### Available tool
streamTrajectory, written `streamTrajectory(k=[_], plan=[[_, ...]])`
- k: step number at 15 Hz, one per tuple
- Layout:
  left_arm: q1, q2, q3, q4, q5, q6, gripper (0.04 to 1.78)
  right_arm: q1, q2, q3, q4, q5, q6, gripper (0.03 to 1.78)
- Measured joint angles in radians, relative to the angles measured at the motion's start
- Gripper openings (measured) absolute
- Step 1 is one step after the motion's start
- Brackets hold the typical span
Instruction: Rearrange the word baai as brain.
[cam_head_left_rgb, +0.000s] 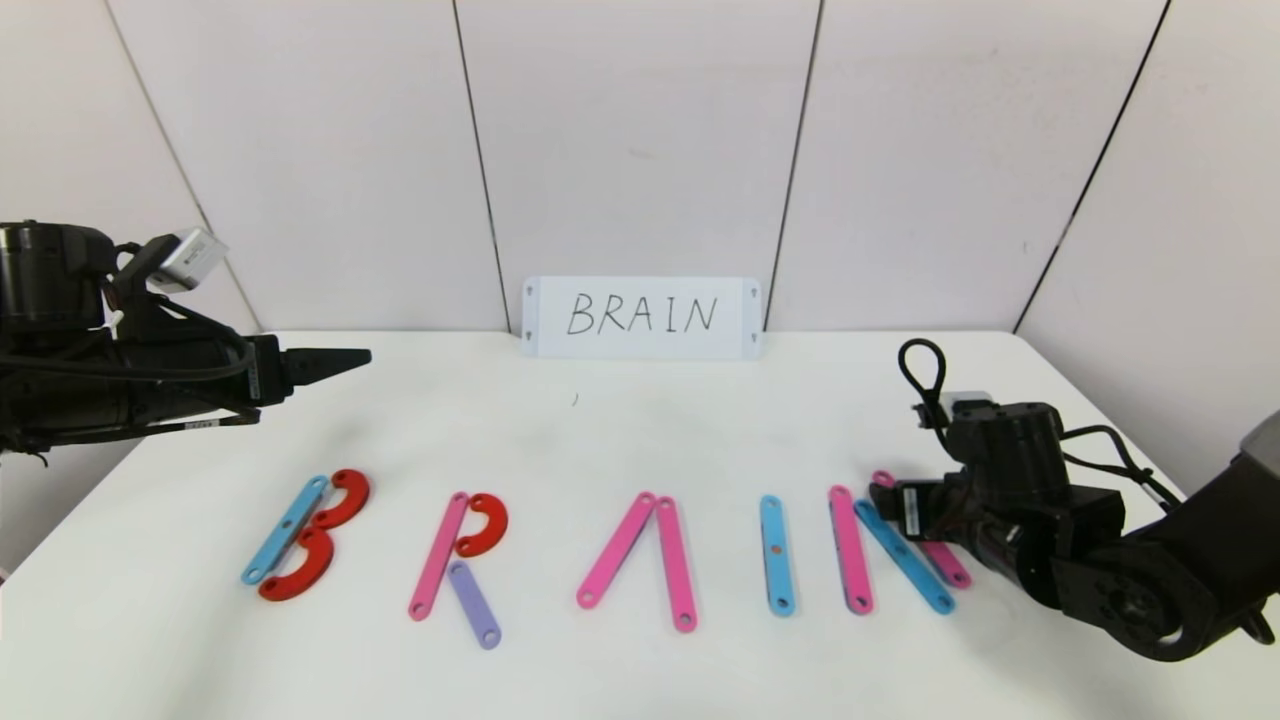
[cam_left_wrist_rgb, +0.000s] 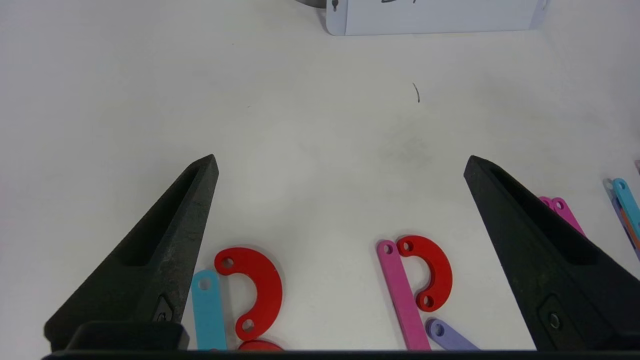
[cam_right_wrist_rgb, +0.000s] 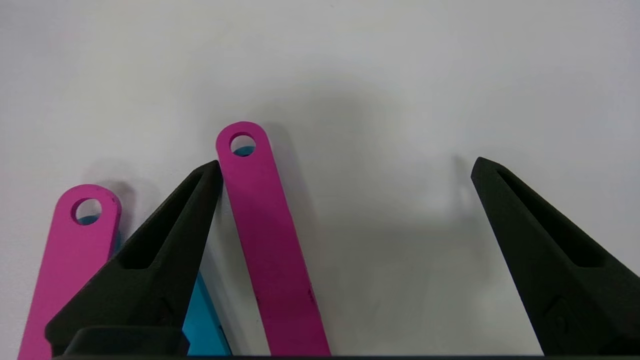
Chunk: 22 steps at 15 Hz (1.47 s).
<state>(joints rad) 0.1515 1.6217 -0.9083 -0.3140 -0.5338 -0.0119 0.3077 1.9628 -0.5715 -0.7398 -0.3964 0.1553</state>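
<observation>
Both grippers gape empty; right gripper (cam_right_wrist_rgb: 345, 165) hovers low at the N's (cam_head_left_rgb: 893, 545) three o'clock pink strip (cam_right_wrist_rgb: 270, 240), so lifting could knock it crooked.

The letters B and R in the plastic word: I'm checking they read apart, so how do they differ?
The B has a blue upright strip; the R has a pink one. The B carries two red curves stacked along its strip; the R has one red curve at the top plus a purple slanted leg below. The B stands at the word's left end, the R next to it. Both lie flat on the table and lean alike.
</observation>
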Motion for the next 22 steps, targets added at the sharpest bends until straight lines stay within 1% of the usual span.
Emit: streamTrajectory(k=[17,20,22], plan=[[0.0,0.0,0.0,0.0,0.001,0.0,1.73,-0.028,-0.003,-0.002,0.0,0.0,-0.004,1.74],[0.0,0.0,0.0,0.0,0.001,0.001,1.73,-0.021,-0.03,-0.001,0.001,0.0,-0.007,1.74],[0.0,0.001,0.0,0.0,0.0,0.001,1.73,-0.013,-0.079,0.003,0.008,0.0,-0.011,1.74]])
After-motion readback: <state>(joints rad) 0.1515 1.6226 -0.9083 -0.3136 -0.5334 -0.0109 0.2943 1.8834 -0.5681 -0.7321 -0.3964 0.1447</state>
